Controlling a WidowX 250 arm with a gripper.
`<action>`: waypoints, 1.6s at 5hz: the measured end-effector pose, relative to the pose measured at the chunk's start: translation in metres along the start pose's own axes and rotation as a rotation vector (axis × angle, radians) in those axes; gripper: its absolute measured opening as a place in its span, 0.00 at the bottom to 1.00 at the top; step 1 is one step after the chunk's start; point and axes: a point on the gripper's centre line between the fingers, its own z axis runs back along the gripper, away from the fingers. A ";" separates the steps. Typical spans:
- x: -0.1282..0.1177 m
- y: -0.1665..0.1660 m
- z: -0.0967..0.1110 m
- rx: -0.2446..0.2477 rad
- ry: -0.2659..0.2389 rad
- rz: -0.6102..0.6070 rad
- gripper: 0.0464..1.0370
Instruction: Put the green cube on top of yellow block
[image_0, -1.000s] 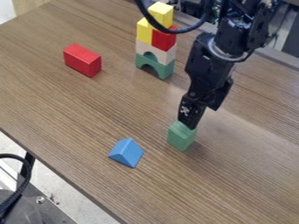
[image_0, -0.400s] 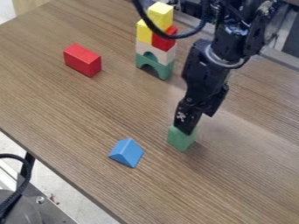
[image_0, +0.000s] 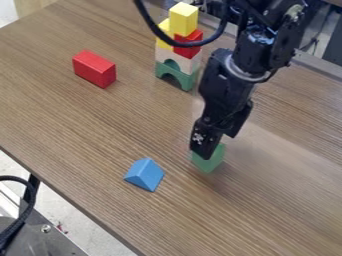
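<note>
A green cube (image_0: 209, 161) sits on a wooden table (image_0: 80, 125), in front of a tower topped by a yellow block (image_0: 184, 19). That block's bare upper face makes it the likely landing spot. Below it are a second yellow block (image_0: 162, 44) and a red block (image_0: 190, 36) side by side, then a pale layer (image_0: 191, 62) on a green arch (image_0: 186, 80), which seems to serve as the wide foot. A blue wedge (image_0: 144, 175) near the cube and a separate red block (image_0: 93, 70) well off to the left appear to play no part. The black gripper (image_0: 206, 154) hangs at a slant over the cube, hiding part of its top, probably positioned to pick it up. It is spread, not clenched, and does not yet grasp the cube; whether it even touches the cube cannot be told.
</note>
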 end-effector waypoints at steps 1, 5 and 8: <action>0.003 0.001 -0.005 -0.004 0.004 0.011 0.92; 0.004 -0.011 0.008 -0.052 0.075 0.015 0.55; 0.025 -0.096 0.114 -0.162 0.068 0.098 0.55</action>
